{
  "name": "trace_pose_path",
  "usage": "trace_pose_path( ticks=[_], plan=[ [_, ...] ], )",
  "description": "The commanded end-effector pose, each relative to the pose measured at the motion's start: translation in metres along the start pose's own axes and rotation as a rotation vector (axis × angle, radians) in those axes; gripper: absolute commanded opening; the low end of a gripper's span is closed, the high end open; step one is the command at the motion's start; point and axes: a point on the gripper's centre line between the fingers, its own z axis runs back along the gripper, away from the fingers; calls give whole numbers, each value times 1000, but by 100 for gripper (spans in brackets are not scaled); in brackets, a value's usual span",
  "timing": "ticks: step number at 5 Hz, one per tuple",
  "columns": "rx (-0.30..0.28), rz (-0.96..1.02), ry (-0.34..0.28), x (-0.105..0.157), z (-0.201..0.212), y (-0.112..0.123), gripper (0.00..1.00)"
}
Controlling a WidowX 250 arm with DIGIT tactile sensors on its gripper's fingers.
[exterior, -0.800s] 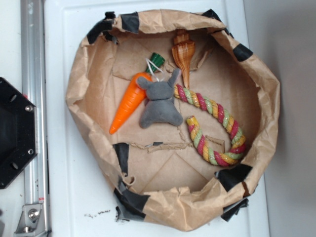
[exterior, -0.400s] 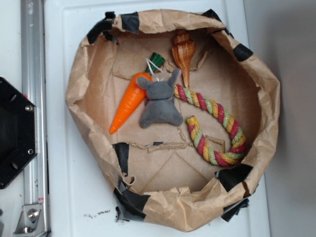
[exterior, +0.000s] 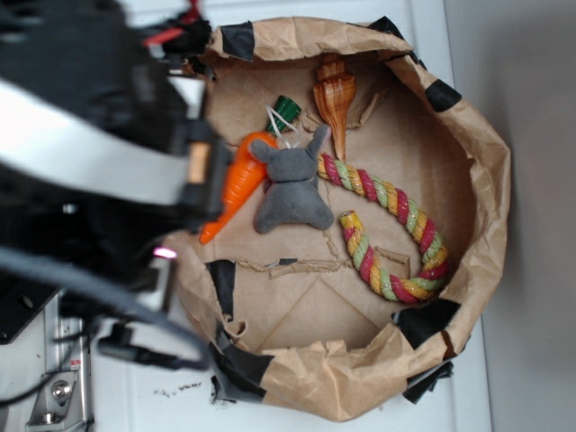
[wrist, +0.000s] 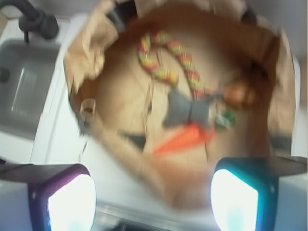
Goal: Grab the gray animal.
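The gray animal [exterior: 290,193] lies flat in the middle of a brown paper bowl [exterior: 486,180], ears pointing to the far rim. It touches the orange carrot [exterior: 236,184] on its left. My arm [exterior: 99,153] is a dark blur over the bowl's left rim and hides the fingers in the exterior view. In the blurred wrist view my gripper [wrist: 151,192] is open and empty, hanging above the bowl's near rim. The gray animal [wrist: 185,109] sits ahead of it and slightly right, well apart, with the carrot [wrist: 180,140] in front of it.
A multicoloured braided rope [exterior: 396,234] curls at the animal's right, and a brown spiral shell [exterior: 335,99] lies by its ears. The bowl's crumpled walls stand high all round. A metal rail [exterior: 54,387] runs along the left, and a grey sink [wrist: 24,91] shows in the wrist view.
My arm has swung in from the left and now covers the bowl's left rim and the carrot's tip area. The toys have not moved.
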Motion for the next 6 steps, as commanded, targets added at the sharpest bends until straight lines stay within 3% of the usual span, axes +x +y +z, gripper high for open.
trace_pose_path(
  ticks=[1,2,3,4,6],
  plan=[
    [16,-346,72,6,-87,24,100],
    [24,-383,88,9,-130,42,100],
    [-2,-361,63,23,-135,55,100],
    [8,-346,43,29,-128,64,100],
    [-16,-370,-41,32,-84,60,100]
  ],
)
